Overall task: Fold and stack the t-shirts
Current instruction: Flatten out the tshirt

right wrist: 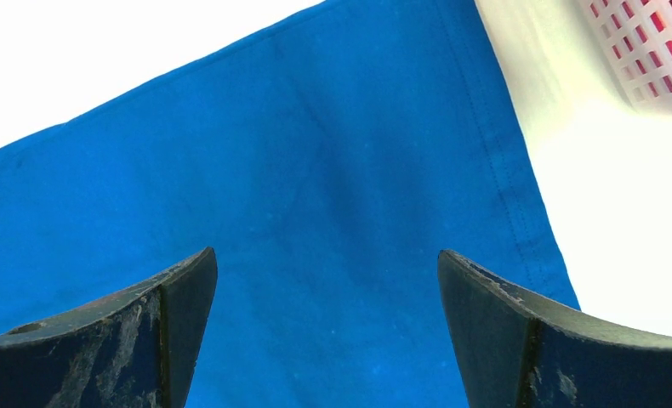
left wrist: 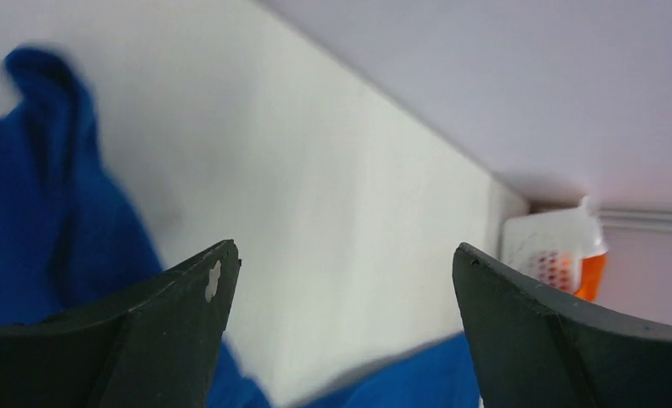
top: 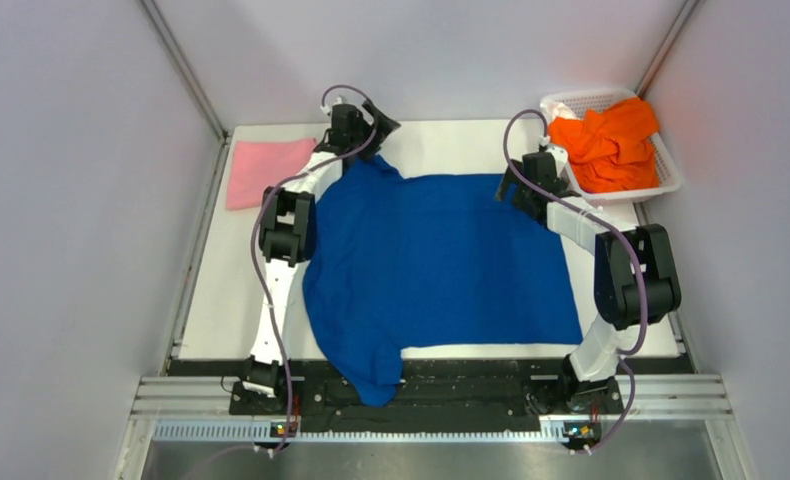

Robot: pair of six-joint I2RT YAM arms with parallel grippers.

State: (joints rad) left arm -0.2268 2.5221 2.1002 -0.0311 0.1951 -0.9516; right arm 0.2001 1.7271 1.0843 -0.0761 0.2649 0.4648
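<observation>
The royal-blue t-shirt [top: 436,265] lies spread over the middle of the white table, plain side up; its print is hidden and one sleeve hangs over the near edge. The pink t-shirt [top: 263,170] lies folded at the far left. The orange t-shirt [top: 611,145] is bunched in the basket. My left gripper [top: 376,125] is open and empty above the blue shirt's far left corner, and blue cloth shows in the left wrist view [left wrist: 43,212]. My right gripper [top: 511,190] is open and empty over the shirt's far right corner, which fills the right wrist view [right wrist: 316,187].
A white plastic mesh basket [top: 661,165] stands at the far right corner; it also shows in the left wrist view [left wrist: 554,246] and the right wrist view [right wrist: 656,51]. Grey walls close in the table on three sides. A metal rail runs along the near edge.
</observation>
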